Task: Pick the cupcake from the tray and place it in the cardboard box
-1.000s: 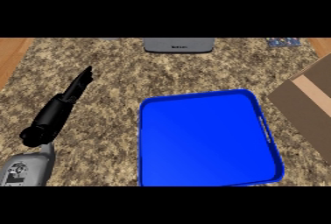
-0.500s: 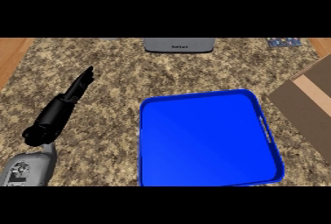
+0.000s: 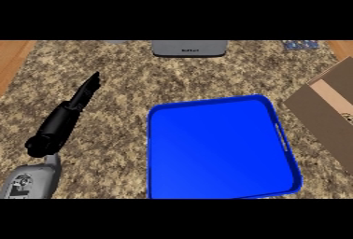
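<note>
The left hand [image 3: 72, 109] shows at the left of the head view, fingers straight and pressed together, holding nothing, above the speckled bench [image 3: 124, 65]. Its grey forearm [image 3: 31, 179] enters from the lower left corner. To the right of the hand lies the blue tray [image 3: 217, 149], flat on the bench and apart from the hand. No cupcake shows on the tray or anywhere else. Farther right, past the tray, is the brown cardboard box [image 3: 324, 109], cut off by the edge. Ahead of the hand, at the far side, sits a grey appliance [image 3: 189, 47].
</note>
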You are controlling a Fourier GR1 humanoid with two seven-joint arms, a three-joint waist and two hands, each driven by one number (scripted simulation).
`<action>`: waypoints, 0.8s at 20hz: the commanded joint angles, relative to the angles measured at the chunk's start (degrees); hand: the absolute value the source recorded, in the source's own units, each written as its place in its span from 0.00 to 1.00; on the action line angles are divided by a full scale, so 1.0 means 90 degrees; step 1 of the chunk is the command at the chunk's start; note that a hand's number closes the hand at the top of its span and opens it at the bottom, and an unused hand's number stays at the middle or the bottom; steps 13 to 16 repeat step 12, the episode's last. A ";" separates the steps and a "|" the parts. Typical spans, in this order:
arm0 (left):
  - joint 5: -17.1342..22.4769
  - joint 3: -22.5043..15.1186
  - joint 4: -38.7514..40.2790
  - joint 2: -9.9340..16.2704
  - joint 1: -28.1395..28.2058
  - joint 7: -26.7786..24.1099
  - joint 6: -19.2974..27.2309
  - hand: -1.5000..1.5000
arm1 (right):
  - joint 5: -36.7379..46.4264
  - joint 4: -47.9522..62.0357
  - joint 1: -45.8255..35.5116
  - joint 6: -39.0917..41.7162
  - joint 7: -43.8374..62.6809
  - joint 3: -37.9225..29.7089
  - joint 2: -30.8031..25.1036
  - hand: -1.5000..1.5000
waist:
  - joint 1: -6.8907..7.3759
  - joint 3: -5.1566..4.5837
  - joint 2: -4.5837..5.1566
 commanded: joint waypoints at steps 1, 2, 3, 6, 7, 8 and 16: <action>-0.0019 -0.0029 -0.0040 -0.0084 0.0196 0.0012 0.0064 0.50 | -0.1369 0.0369 -0.0572 -0.0018 0.0012 -0.1364 0.0452 0.00 | -0.0057 0.0006 -0.0071; -0.0056 0.0035 -0.0141 0.0064 0.0042 0.0149 0.0038 0.50 | -0.1651 0.0486 -0.0691 -0.0007 0.0097 -0.1708 0.0394 0.00 | -0.0083 0.0010 -0.0079; -0.0022 0.0091 -0.0016 0.0055 -0.0026 0.0119 0.0052 0.50 | -0.1888 0.0739 -0.0753 -0.0110 0.0350 -0.2046 0.0498 0.00 | -0.0111 0.0006 -0.0040; 0.0080 0.0123 0.0050 0.0094 -0.0011 -0.0054 -0.0075 0.50 | -0.2332 0.0997 -0.0988 -0.0270 0.1037 -0.2577 0.0463 0.00 | -0.0063 -0.0014 -0.0015; 0.0046 0.0137 -0.0167 0.0152 0.0004 0.0151 -0.0058 0.50 | -0.2430 0.1297 -0.0961 -0.0304 0.1070 -0.2819 0.0095 0.00 | 0.0004 -0.0003 -0.0001; 0.0017 0.0045 0.0096 0.0025 -0.0134 0.0079 -0.0039 0.50 | -0.2531 0.1442 -0.1002 -0.0279 0.1115 -0.2892 -0.0056 0.00 | -0.0027 -0.0006 0.0022; 0.0174 0.0159 -0.0192 0.0160 -0.0006 0.0195 -0.0221 0.50 | -0.2662 0.2105 -0.0438 -0.0564 0.0298 -0.3093 -0.0541 0.00 | 0.0063 0.0000 0.0030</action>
